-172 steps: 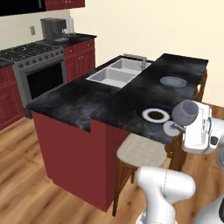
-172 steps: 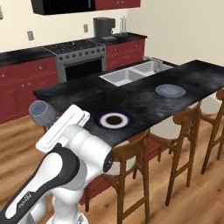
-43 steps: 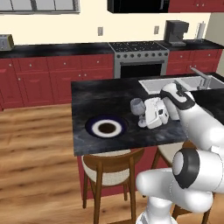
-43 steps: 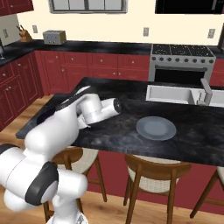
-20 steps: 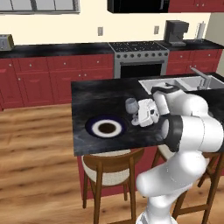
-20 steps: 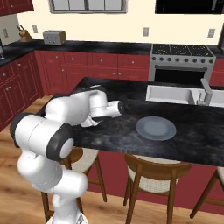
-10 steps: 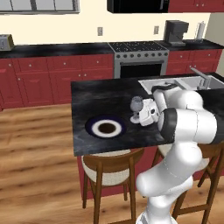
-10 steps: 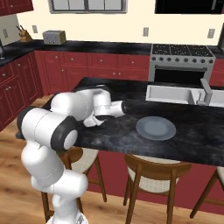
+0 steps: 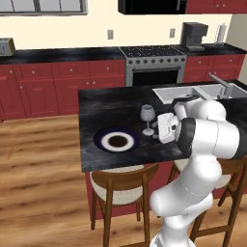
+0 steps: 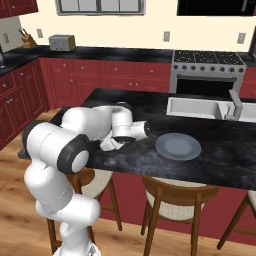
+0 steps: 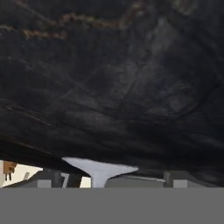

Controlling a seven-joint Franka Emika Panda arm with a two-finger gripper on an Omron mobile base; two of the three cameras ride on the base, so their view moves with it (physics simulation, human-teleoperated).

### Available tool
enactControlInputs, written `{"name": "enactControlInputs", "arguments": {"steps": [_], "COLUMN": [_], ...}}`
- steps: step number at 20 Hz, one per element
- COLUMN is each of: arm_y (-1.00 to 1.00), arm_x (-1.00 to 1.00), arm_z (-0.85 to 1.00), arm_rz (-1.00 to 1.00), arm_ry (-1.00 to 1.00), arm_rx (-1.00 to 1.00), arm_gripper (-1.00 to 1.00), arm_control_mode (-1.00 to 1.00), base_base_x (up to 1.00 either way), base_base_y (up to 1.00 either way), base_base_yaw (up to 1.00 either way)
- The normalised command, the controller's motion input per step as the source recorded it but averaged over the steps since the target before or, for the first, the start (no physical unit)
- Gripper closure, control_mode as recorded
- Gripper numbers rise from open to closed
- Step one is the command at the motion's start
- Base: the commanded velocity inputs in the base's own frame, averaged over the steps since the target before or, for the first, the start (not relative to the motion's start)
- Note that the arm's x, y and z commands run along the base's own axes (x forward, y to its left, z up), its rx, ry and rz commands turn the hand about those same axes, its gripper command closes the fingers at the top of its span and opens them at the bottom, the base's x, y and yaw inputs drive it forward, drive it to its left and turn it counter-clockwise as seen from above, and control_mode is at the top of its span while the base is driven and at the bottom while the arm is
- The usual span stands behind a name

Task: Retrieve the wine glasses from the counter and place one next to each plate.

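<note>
A wine glass [image 9: 147, 118] is being left upright on the island worktop [image 9: 96, 108], just right of the blue-rimmed plate [image 9: 116, 141], as its place setting requires. The gripper [image 9: 158, 127] is being held level beside the stem; finger state cannot be told.

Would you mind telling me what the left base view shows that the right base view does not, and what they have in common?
Left base view: a wine glass standing upright on the island worktop, between the blue-rimmed plate and the gripper, and a coffee maker. Right base view: the plain grey plate and a knife block. Both: the white arm, sink, stove, toaster and red cabinets.
</note>
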Motion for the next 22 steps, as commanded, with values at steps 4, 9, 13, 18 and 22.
{"name": "enactControlInputs", "arguments": {"steps": [4, 9, 13, 18, 22], "arm_y": [-0.28, -0.12, 0.0, 0.0, 0.02], "arm_x": [-0.07, -0.46, -0.52, -0.64, -0.72], "arm_z": [0.14, 0.71, 0.94, 0.98, 0.74], "arm_rz": [0.0, -0.02, -0.01, 0.0, 0.0], "arm_ry": [0.0, 0.0, 0.0, 0.0, -0.01], "arm_rx": [0.0, 0.0, -0.01, -0.01, 0.0], "arm_gripper": [-1.0, -1.0, -1.0, -1.0, -1.0], "arm_control_mode": [-1.0, -1.0, -1.0, -1.0, -1.0], "base_base_x": [0.0, 0.0, 0.0, 0.0, 0.0], "base_base_y": [0.0, 0.0, 0.0, 0.0, 0.0], "base_base_yaw": [0.0, 0.0, 0.0, 0.0, 0.0]}}
